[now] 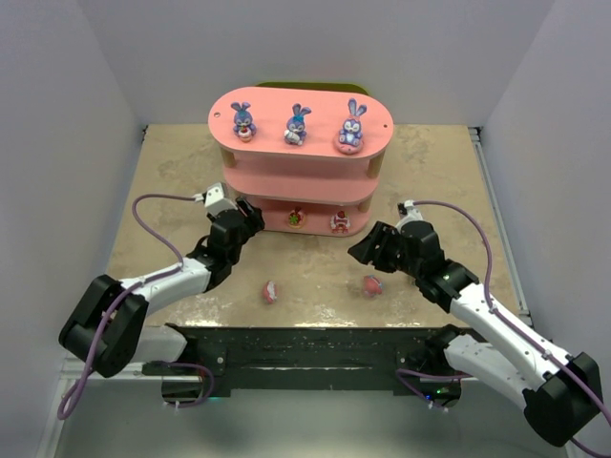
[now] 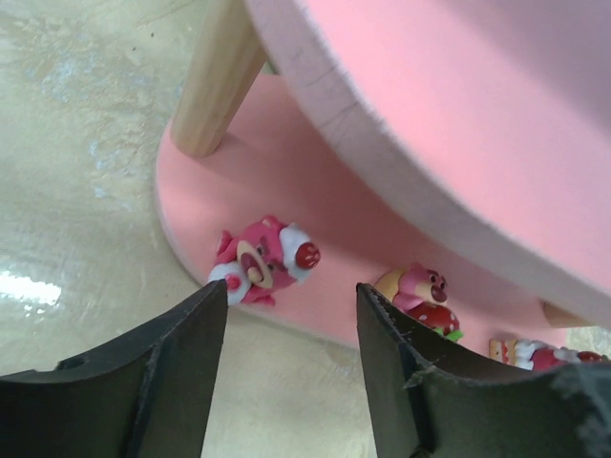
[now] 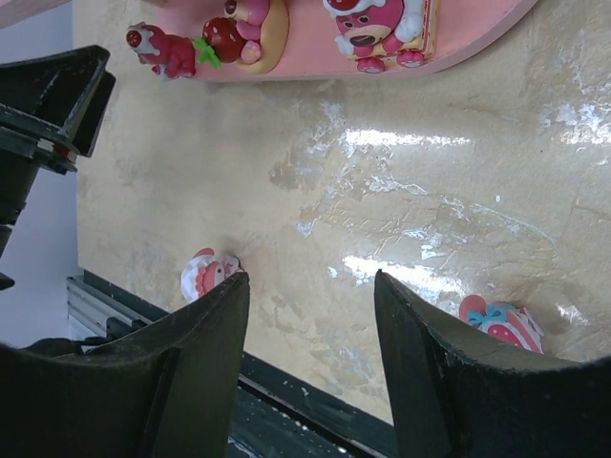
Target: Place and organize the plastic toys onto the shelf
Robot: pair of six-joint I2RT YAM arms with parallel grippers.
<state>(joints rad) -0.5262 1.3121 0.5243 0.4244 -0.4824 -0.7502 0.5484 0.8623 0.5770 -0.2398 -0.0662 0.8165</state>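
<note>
The pink shelf (image 1: pixel 315 181) stands at the table's middle back with three purple-blue bunnies (image 1: pixel 296 124) on its top board. On the bottom board (image 2: pixel 239 172) a pink and white figure (image 2: pixel 263 260) lies on its side at the left end, with a pink strawberry figure (image 2: pixel 420 294) and another pink one (image 2: pixel 546 356) to its right. My left gripper (image 2: pixel 292 291) is open just in front of the tipped figure, with nothing between its fingers. My right gripper (image 3: pixel 311 279) hangs open over bare table. Two toys lie loose: a white-red one (image 3: pixel 205 274) and a red-blue one (image 3: pixel 501 322).
The loose toys (image 1: pixel 271 291) (image 1: pixel 371 285) lie between the arms near the black front rail (image 1: pixel 305 348). A wooden post (image 2: pixel 215 81) holds up the shelf's left end. Grey walls close in both sides and the back.
</note>
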